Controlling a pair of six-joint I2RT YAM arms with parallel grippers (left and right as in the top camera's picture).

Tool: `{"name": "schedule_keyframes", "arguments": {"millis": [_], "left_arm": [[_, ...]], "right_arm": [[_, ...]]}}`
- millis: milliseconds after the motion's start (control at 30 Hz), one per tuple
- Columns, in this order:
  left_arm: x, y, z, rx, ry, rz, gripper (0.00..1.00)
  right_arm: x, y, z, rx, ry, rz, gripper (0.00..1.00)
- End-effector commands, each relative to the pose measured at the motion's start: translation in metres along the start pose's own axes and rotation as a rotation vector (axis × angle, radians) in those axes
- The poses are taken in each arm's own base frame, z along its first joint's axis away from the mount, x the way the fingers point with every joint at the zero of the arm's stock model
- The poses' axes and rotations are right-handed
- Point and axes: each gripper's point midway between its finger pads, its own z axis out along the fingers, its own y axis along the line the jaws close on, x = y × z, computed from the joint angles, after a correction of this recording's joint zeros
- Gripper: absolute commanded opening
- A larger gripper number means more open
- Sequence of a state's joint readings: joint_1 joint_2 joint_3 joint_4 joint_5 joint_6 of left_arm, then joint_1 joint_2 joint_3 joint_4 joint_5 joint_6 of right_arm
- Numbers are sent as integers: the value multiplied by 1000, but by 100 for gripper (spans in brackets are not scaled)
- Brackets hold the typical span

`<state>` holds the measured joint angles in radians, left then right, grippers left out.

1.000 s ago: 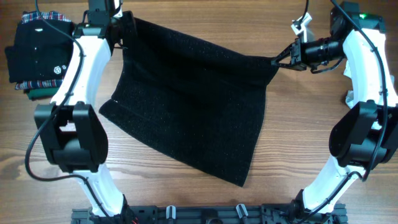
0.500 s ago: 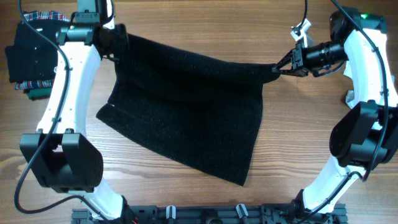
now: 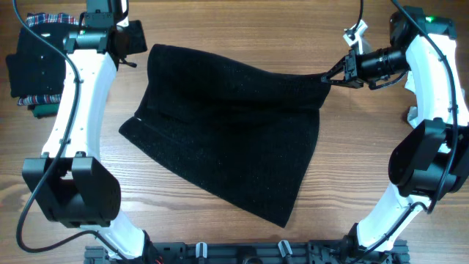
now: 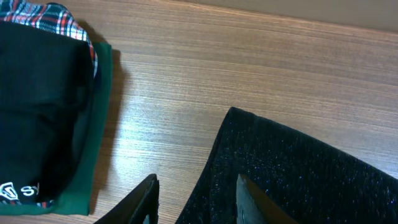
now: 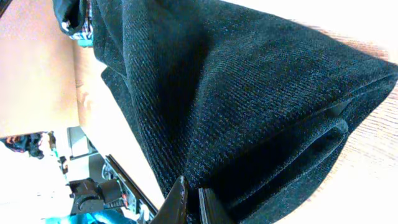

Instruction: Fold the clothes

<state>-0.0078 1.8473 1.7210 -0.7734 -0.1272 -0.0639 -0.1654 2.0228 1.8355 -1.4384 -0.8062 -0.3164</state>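
Looking across from the far left, I am seeing a smooth black garment [image 3: 37, 66] with red plaid trim, sitting folded on a green cloth [image 4: 99, 124] at the back corner of the desk [image 3: 366, 154]. Just right of that stack my left end effector [image 4: 196, 186] is hanging over the wood with its jaws partly apart, and it is gripping nothing. In the left wrist view the edge of the black fuzzy garment [image 3: 227, 132] is running up between the two fingers [image 4: 148, 198], with bare wood showing between the cloth and the finger nearer the stack.

That garment is lying spread over the middle of the desk. Its back left corner is resting flat close to the left end effector, and its front corner is pointing toward the near edge. Along the back, the fabric is rising toward the right, where my right end effector [image 3: 330, 75] is clamping the back right corner with its jaws closed tight. From the right wrist camera, I am watching the knit bunching into thick folds just beyond those closed tips
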Motion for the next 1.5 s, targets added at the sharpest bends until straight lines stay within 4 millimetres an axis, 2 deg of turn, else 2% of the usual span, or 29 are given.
{"name": "schedule_keyframes", "arguments": {"millis": [0,67,133,300,367,533,700,800,900,1167,1467], "left_arm": [[-6,-3,-4,31,-17,-3,39],[1,-18,3,117,14,-1,39],[12,-38,19,221,64,-1,39],[34,-58,65,331,144,-15,39],[39,-55,78,335,164,-44,38],[50,-27,105,297,202,-104,36],[46,7,110,266,191,-160,35],[44,14,110,293,186,-185,35],[44,10,109,336,191,-195,32],[39,-16,103,493,181,-198,32],[50,-22,116,532,215,-208,32]], "right_arm": [[-6,4,-11,17,-36,-50,4],[-7,3,-11,18,-41,-55,4],[-8,3,-11,20,-45,-61,4],[-10,1,-11,31,-51,-70,4],[-10,-1,-11,41,-50,-72,4],[-11,-1,-11,43,-52,-75,4],[-11,-1,-11,43,-52,-75,4],[-11,-1,-11,43,-52,-74,4],[-11,-1,-11,43,-52,-71,4],[-12,-1,-11,44,-55,-72,4],[-12,-2,-11,44,-56,-72,4]]}}
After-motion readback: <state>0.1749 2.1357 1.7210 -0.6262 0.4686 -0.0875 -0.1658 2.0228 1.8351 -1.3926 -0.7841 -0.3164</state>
